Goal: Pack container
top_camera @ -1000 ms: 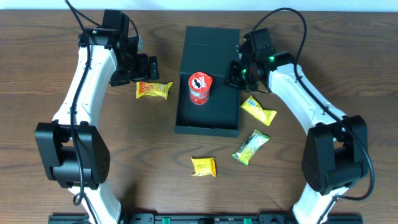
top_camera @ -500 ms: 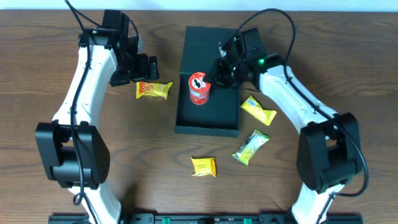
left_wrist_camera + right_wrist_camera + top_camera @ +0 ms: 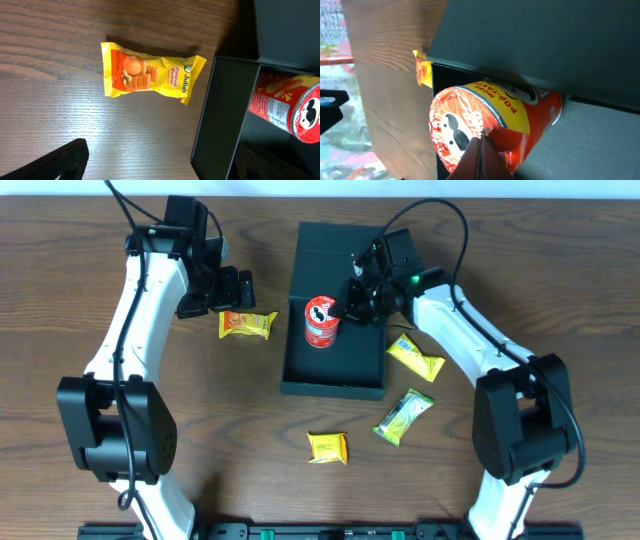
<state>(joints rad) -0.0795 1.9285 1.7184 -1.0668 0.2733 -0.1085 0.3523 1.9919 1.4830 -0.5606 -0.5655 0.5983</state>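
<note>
The container (image 3: 331,387) is a dark square box standing open in the middle of the table, its flap lid (image 3: 340,238) lying flat behind it. A red Pringles can (image 3: 321,321) stands inside, at the back left. My right gripper (image 3: 356,303) is shut, its fingertips (image 3: 480,142) pressed together against the can (image 3: 485,125) by its top rim. My left gripper (image 3: 236,286) is open and empty above a yellow-orange peanut butter packet (image 3: 247,325), left of the box. In the left wrist view the packet (image 3: 150,75) lies beside the container wall (image 3: 215,125).
A yellow packet (image 3: 415,357) lies right of the box, a green packet (image 3: 403,416) at the front right, and a small yellow packet (image 3: 327,447) in front of the box. All lie on the wooden table.
My right gripper has moved left from the box's right edge to the can. The left arm and the packets have not moved.
</note>
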